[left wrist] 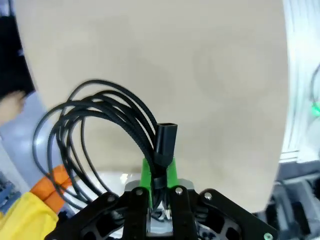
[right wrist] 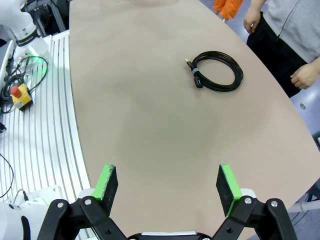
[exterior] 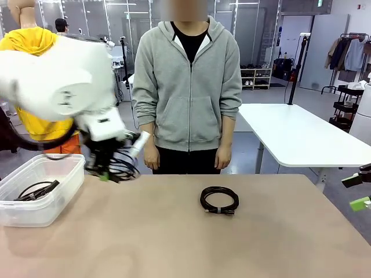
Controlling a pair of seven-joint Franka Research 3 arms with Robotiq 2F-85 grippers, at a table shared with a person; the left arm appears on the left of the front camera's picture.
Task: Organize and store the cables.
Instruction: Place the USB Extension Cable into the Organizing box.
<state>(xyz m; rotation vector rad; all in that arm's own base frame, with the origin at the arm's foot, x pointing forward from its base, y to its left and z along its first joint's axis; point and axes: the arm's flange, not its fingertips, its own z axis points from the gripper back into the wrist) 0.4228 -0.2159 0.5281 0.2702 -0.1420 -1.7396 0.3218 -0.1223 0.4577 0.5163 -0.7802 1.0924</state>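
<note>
Left gripper (exterior: 105, 172), clamped on a cable coil (left wrist: 90, 125) beside the left-side bin (exterior: 65, 158), could snag its dangling loops on the rim; right gripper (right wrist: 167, 186) hovers, fingers spread.

Smooth matt tan tabletop (exterior: 174, 243), translucent plastic bin (exterior: 35, 214), slightly glossy black cables (exterior: 220, 211), grey cloth hoodie (exterior: 168, 87).

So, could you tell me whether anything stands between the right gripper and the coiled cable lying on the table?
Nothing visible does. The right gripper, jaws open, looks across bare table to the coiled cable; the person's hands hang beyond the far edge, off that path.
</note>
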